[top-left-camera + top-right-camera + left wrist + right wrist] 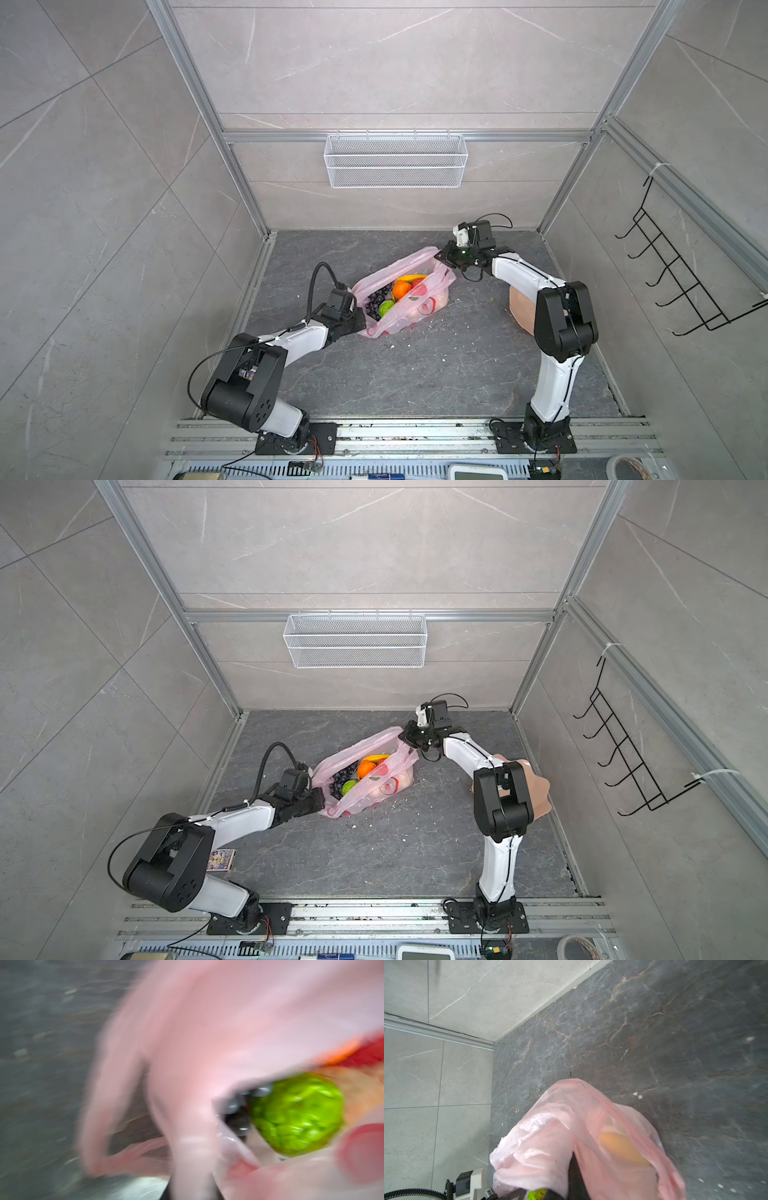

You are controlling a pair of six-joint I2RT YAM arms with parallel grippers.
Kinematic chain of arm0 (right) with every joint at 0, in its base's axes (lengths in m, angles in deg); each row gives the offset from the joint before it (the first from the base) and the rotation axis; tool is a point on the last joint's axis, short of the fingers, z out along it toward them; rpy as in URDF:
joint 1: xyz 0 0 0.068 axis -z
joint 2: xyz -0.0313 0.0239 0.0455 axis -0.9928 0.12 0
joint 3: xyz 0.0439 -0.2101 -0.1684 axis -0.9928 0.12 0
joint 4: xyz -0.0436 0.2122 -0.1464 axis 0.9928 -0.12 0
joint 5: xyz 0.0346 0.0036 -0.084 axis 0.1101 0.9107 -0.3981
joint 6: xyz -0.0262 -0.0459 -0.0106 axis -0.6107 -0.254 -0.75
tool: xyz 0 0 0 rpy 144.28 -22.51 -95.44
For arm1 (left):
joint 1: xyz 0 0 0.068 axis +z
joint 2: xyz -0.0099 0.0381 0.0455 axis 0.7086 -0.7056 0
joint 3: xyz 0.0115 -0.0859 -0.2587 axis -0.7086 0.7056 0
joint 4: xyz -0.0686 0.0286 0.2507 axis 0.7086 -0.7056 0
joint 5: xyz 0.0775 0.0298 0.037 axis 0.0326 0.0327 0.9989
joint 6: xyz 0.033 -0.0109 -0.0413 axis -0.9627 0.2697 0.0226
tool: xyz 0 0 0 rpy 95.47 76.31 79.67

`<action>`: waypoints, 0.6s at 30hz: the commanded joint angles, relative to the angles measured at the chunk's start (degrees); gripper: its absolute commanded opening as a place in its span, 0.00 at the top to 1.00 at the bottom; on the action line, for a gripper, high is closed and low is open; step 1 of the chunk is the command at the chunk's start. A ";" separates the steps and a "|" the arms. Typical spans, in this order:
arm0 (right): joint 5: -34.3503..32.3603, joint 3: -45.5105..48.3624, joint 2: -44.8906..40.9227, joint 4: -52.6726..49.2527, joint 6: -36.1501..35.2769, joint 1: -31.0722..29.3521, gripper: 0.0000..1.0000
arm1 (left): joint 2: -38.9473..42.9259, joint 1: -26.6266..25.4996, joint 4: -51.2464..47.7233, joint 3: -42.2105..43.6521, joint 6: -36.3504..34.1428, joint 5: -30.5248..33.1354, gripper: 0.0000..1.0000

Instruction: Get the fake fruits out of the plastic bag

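Jaws at either end of plastic bag (415,309)

Thin pale pink bag (409,311) (376,789) with red fruit prints lies in the far half of the surface, near its middle, stretched slantwise from near-left to far-right, the far-right end raised, its mouth gaping upward. Inside, in both top views: a dark purple grape bunch (377,301) (343,781) at the near-left end, a lumpy green ball (386,308) (350,787) (295,1113) touching it, an orange (401,289) (366,769) beyond, a yellow banana (411,277) (376,757) along the far side, and a red apple (417,284) (381,761) half hidden beside the orange. Pale shapes show dimly through the film
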 commanded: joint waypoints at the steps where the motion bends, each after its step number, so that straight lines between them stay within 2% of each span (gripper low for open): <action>1: -4.46 -2.90 -1.28 -6.07 -4.67 -2.56 0.67 | -1.35 -1.34 2.36 -3.68 -2.13 0.52 0.91; 4: -11.92 -2.14 -4.49 -10.79 -7.30 -3.32 0.42 | -1.75 -1.42 2.26 -4.67 -2.30 0.17 0.89; 8: -28.74 -2.52 -8.94 -21.29 -10.60 -6.84 0.26 | -1.60 -1.51 1.70 -5.35 -2.33 0.25 0.88; 12: -39.97 -1.37 -10.61 -26.81 -8.73 -11.21 0.21 | -1.44 -1.77 1.62 -5.29 -2.51 0.45 0.86; 14: -40.58 0.10 -10.44 -26.84 -6.89 -12.53 0.20 | -1.46 -1.94 1.47 -5.25 -2.59 0.51 0.85; 18: -37.31 2.33 -8.04 -24.87 -3.77 -13.08 0.21 | -1.13 -2.30 1.02 -4.94 -2.63 0.86 0.82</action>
